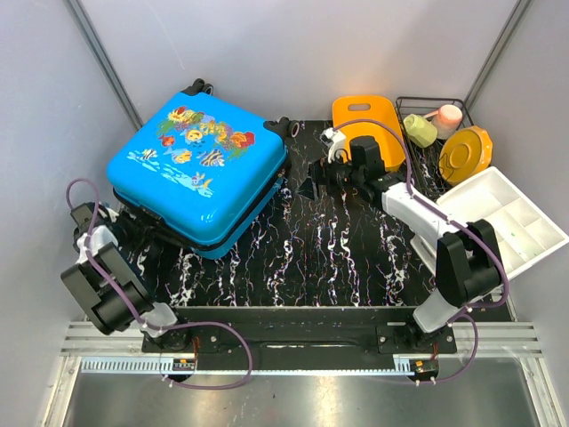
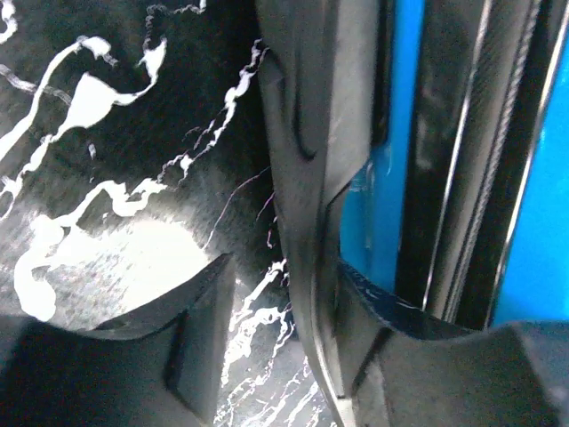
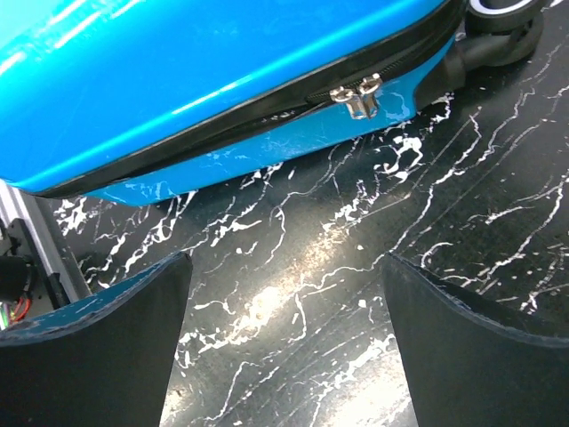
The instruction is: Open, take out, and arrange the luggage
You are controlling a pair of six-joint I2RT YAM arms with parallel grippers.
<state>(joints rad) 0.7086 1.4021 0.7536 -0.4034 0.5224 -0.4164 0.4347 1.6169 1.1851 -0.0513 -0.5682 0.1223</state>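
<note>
Over on the left, the left gripper (image 2: 289,276) is tucked in low against the near-left side of the luggage (image 1: 200,165). Its fingers stand apart on either side of a dark upright strip on the case's flank. The outer finger (image 2: 191,347) is clear of the strip, with bare tabletop showing in the gap, so nothing is clamped.

The luggage lies flat on the left half of the black marbled table (image 1: 329,249), fish-print lid up and down on its base, wheels along the far side. Two zipper pulls (image 3: 356,96) sit together on the seam near one wheel (image 3: 502,22).

The right gripper (image 3: 284,294) hovers just off the case's right corner, fingers spread wide over bare tabletop. Further right are an orange basket (image 1: 364,114), a wire rack (image 1: 425,100) and a white divided tray (image 1: 484,191).
</note>
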